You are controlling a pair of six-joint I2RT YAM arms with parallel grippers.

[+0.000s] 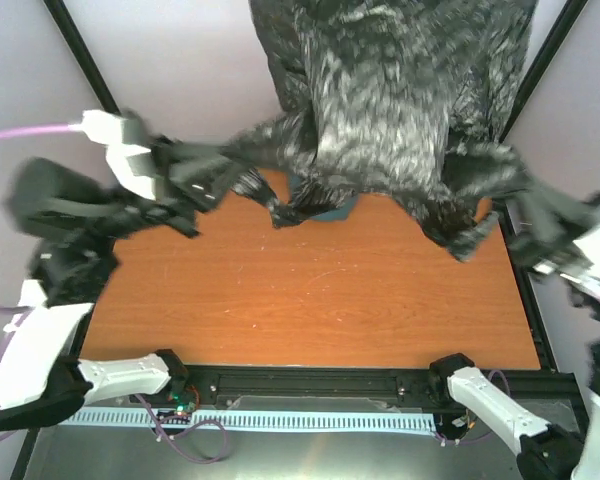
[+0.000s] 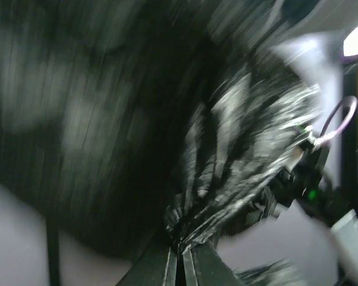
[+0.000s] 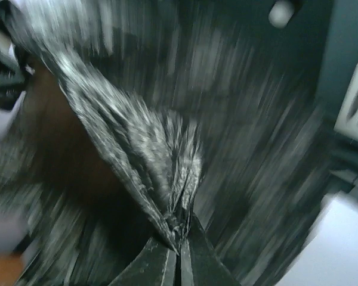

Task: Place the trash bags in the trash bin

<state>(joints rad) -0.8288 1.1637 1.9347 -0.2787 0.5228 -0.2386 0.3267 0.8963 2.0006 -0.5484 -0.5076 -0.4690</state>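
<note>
A large, wrinkly black trash bag (image 1: 380, 90) hangs high above the far side of the table, stretched between both arms. My left gripper (image 1: 238, 178) is shut on a bunched edge of it at the left. My right gripper (image 1: 492, 180) is shut on another bunched edge at the right. In the left wrist view the film (image 2: 238, 149) gathers into my closed left gripper (image 2: 180, 247). The right wrist view shows the same: the bag (image 3: 143, 149) is pinched in my right gripper (image 3: 180, 241). Only a teal sliver of the trash bin (image 1: 332, 210) shows under the hanging bag at the table's far edge.
The orange table top (image 1: 310, 290) lies below the bag. Black frame posts (image 1: 80, 50) rise at the back left and back right. A black rail (image 1: 310, 380) with both arm bases runs along the near edge. Both wrist views are motion-blurred.
</note>
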